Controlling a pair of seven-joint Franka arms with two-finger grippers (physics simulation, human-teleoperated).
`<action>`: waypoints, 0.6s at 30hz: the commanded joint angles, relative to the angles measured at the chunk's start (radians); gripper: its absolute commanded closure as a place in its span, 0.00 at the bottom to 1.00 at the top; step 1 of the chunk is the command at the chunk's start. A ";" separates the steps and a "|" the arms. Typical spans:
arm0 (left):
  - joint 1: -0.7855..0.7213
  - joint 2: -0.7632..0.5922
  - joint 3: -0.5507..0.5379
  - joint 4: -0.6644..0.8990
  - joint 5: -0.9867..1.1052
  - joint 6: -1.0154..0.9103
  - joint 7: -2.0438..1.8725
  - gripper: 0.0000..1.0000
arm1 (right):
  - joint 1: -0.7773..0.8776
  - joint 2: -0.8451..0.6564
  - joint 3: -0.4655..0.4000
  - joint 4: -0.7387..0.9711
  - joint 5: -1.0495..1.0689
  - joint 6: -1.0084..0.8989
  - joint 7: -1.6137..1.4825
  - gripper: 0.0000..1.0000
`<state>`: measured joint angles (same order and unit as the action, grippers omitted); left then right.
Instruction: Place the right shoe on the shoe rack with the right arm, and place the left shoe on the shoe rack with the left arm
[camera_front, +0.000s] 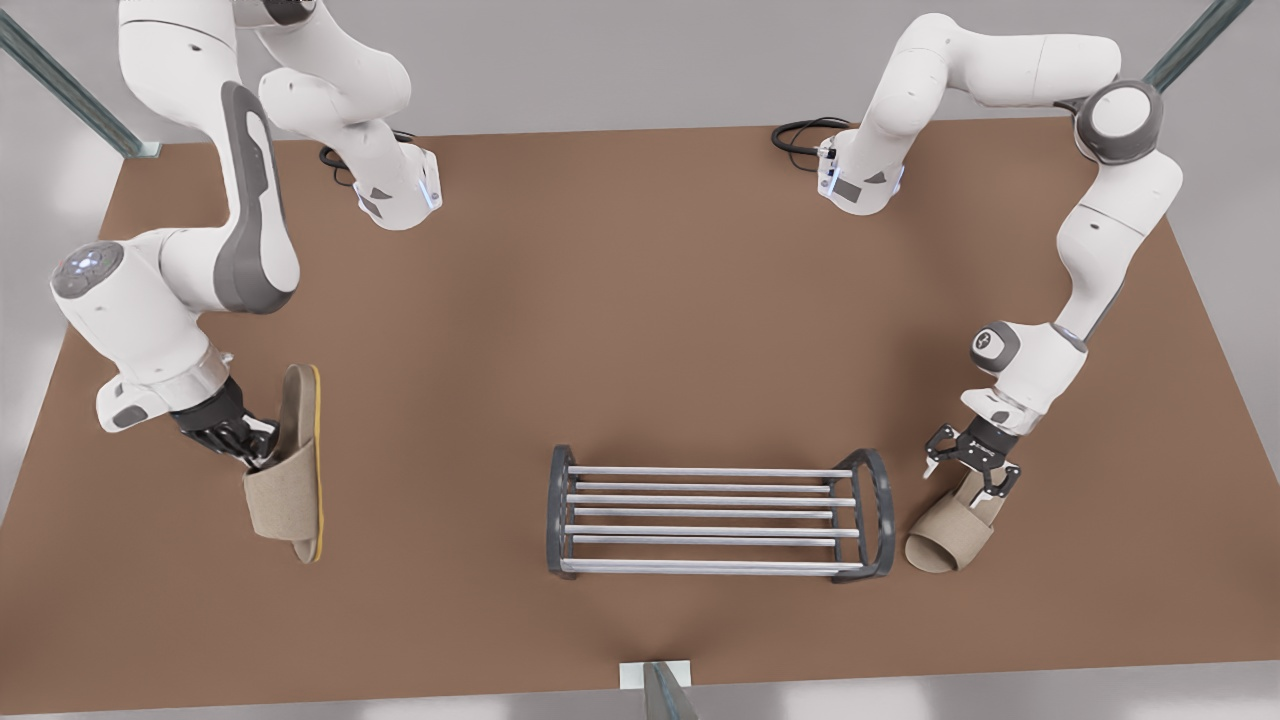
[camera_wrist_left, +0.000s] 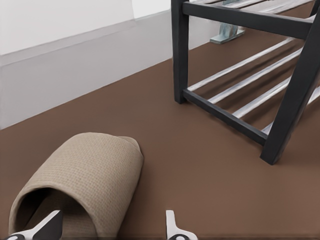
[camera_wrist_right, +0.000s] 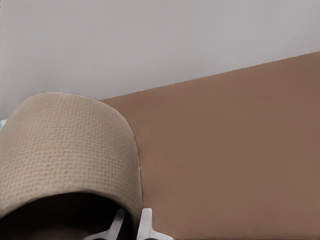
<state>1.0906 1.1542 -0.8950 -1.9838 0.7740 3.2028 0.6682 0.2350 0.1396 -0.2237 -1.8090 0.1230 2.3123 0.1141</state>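
Looks like I'm driving a bare sim test cell, not anyone's home. There's just a flat brown table (camera_front: 640, 300) floating in plain grey-white surroundings, with two white arms bolted to its far edge and black cables (camera_front: 800, 132) trailing off their bases. Metal frame struts (camera_front: 70, 90) poke in at the corners. The only household stuff is a shoe rack (camera_front: 715, 510) and a pair of slippers on the tabletop.
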 joint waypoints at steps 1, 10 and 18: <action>0.000 0.002 0.004 0.000 0.001 0.006 0.010 0.00 | 0.033 0.044 0.000 0.089 -0.098 -0.247 0.331 0.79; -0.017 0.021 0.004 0.014 -0.001 0.006 0.002 0.00 | 0.369 0.347 -0.157 0.568 -0.141 -0.491 0.708 0.79; -0.048 0.036 0.005 0.051 -0.010 0.005 0.001 0.00 | 0.457 0.466 -0.158 0.803 -0.134 -0.619 0.932 0.79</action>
<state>1.0456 1.1907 -0.8905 -1.9360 0.7683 3.2088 0.6704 0.6832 0.6023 -0.3813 -1.0143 -0.0069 1.7757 0.5694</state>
